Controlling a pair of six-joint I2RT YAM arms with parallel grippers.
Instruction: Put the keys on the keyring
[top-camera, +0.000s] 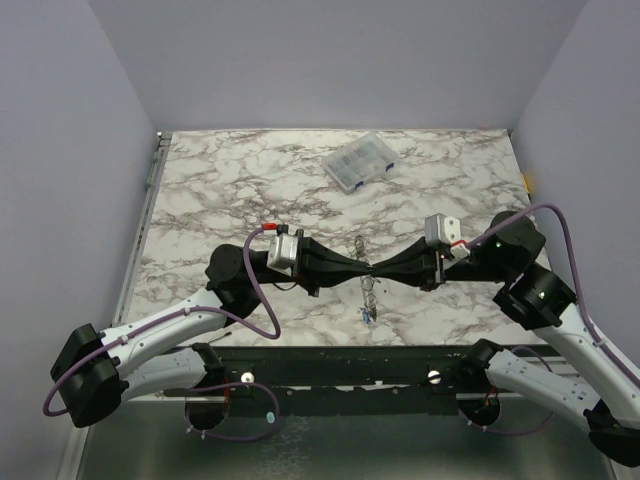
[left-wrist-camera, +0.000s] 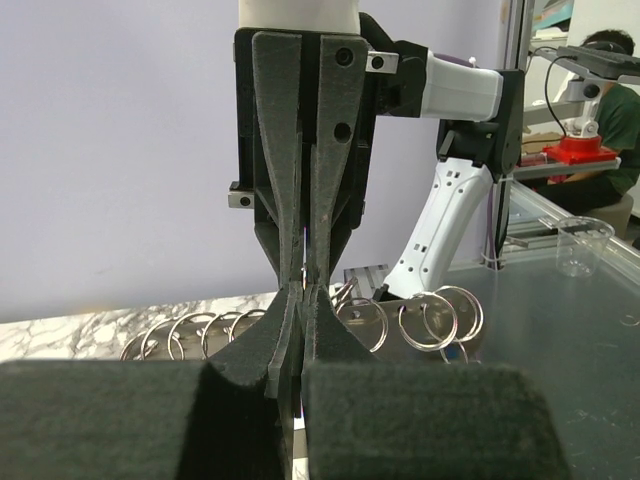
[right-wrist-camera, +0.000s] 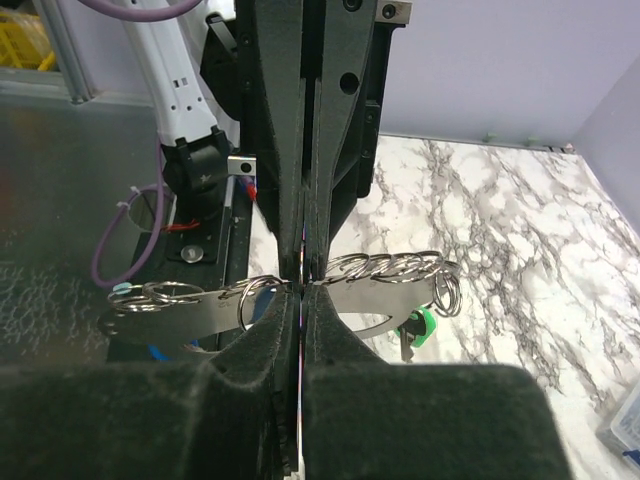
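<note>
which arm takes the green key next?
Right, likely. Left claw and right claw both pinch the keyring; green key shows close by in the right wrist view, not in the left's.

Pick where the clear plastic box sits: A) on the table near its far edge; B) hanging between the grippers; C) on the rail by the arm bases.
A: the box lies flat on the table, close to its far edge.
</note>
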